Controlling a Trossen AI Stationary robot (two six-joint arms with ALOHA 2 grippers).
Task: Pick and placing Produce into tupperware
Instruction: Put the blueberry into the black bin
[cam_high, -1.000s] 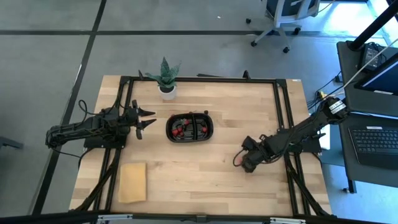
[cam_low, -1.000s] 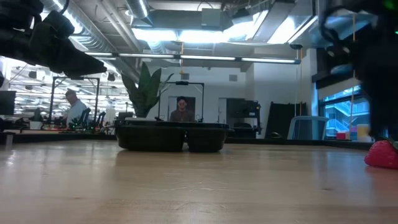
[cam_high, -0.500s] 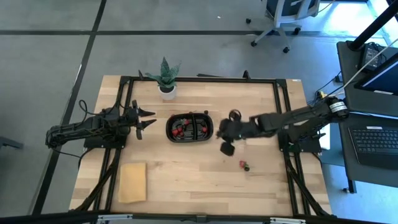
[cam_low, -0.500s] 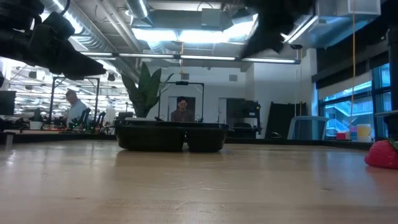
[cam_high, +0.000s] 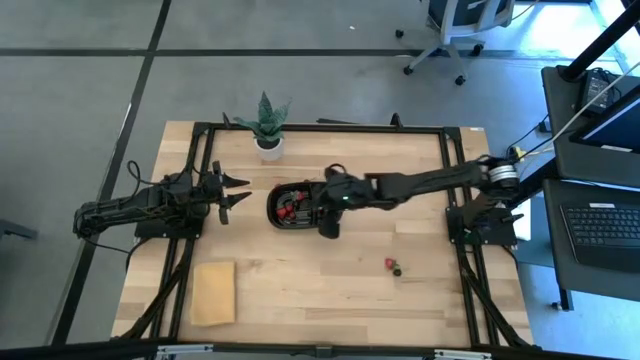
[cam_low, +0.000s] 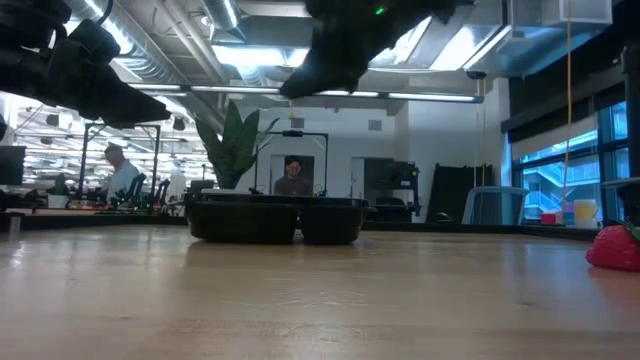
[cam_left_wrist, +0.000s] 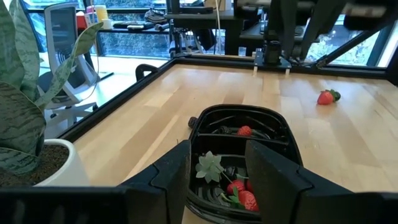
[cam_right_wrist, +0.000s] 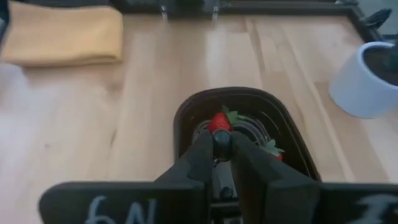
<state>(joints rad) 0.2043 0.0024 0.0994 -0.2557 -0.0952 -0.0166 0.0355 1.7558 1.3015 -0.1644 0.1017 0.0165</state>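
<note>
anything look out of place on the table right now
One strawberry lies alone on the bare wood, well away from the black tray that holds the others. The right pincer hangs over the tray, shut on a small dark berry.

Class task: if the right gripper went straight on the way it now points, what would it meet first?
Probably the black oval plastic tray: the right gripper, shut on a small dark berry, points into it. Height above it is unclear.
</note>
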